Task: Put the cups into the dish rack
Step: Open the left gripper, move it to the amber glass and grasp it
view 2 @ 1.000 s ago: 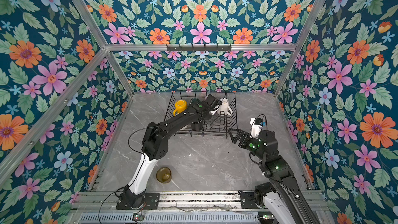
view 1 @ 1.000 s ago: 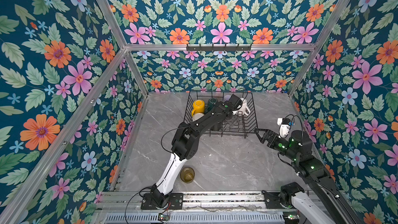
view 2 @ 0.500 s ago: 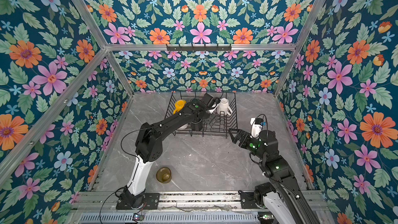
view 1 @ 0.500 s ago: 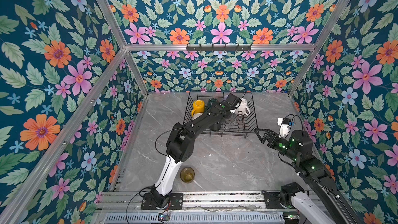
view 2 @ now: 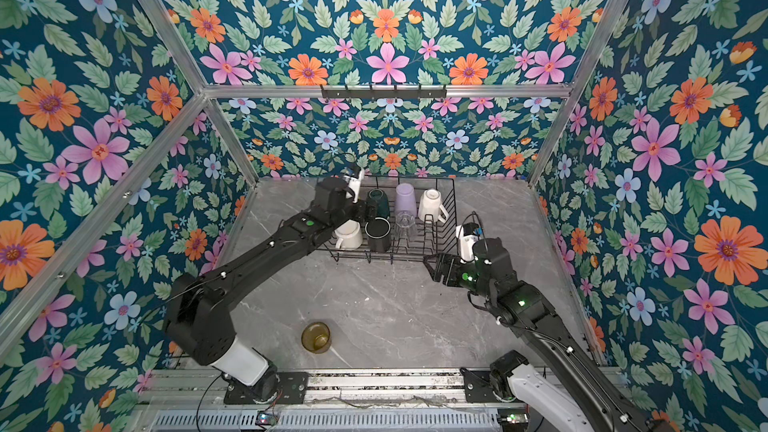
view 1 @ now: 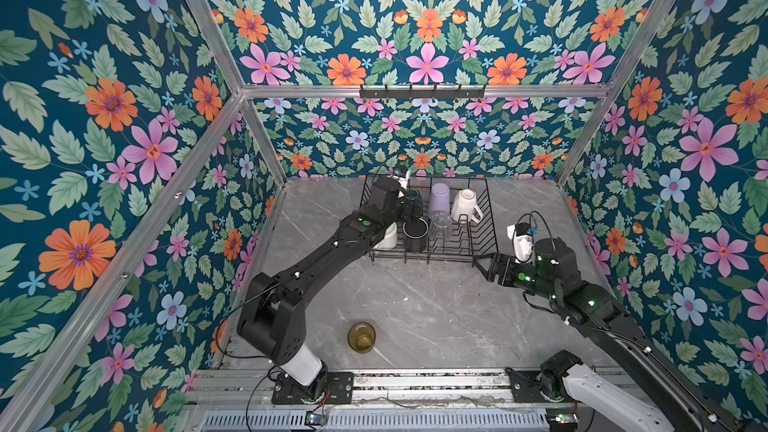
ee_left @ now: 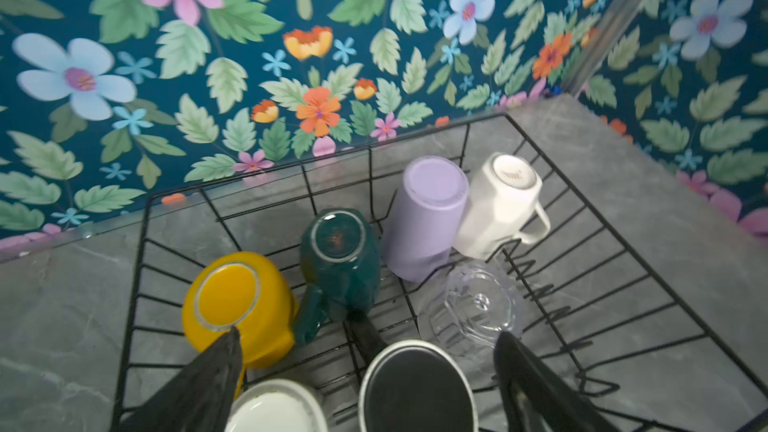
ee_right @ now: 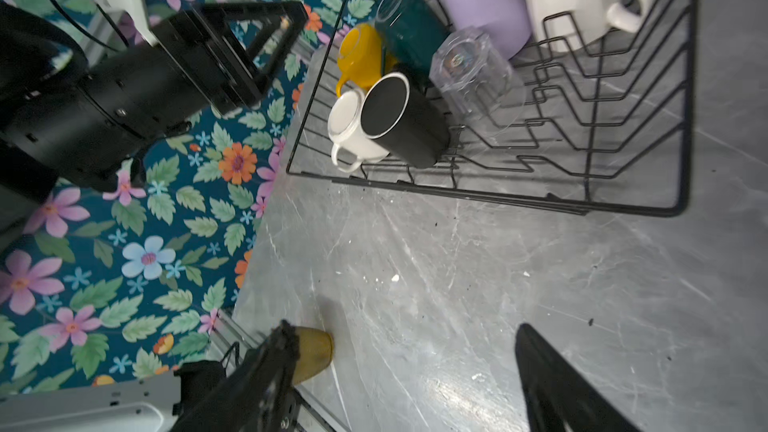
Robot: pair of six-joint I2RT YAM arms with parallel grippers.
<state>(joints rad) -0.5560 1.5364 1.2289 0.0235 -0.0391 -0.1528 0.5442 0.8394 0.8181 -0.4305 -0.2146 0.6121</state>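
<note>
Seven cups (ee_left: 424, 218) sit in the dish rack (ee_right: 498, 197), far centre. The olive glass (view 1: 361, 337) stands on the near surface (view 1: 424, 305). The left end effector (ee_left: 370, 336) is released above the rack. The right end effector (ee_right: 405, 328) is released and empty.

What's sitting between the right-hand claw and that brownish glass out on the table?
Nothing visible. In both top views only bare tabletop lies between the open right gripper and the olive-amber glass. The left arm reaches over the dish rack, well to the side of that line.
</note>
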